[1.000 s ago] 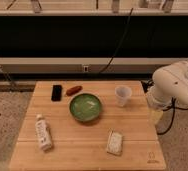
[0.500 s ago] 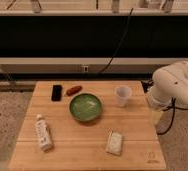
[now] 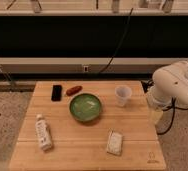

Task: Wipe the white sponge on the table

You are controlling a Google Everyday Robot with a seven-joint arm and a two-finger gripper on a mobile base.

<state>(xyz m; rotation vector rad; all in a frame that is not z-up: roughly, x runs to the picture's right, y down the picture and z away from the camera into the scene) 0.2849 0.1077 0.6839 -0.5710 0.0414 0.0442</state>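
Observation:
The white sponge (image 3: 115, 142) lies flat on the wooden table (image 3: 77, 150), near the front edge and right of centre. My white arm bulks in from the right, beyond the table's right edge. My gripper (image 3: 156, 114) hangs below it, pointing down beside that edge, open with nothing in it. It is to the right of the sponge and a little farther back, well apart from it.
A green bowl (image 3: 85, 107) sits mid-table, with a white paper cup (image 3: 122, 95) to its right. A white labelled bottle (image 3: 43, 132) lies at the front left. A black phone-like slab (image 3: 56, 92) and a reddish-brown object (image 3: 73, 90) are at the back. Cables hang behind.

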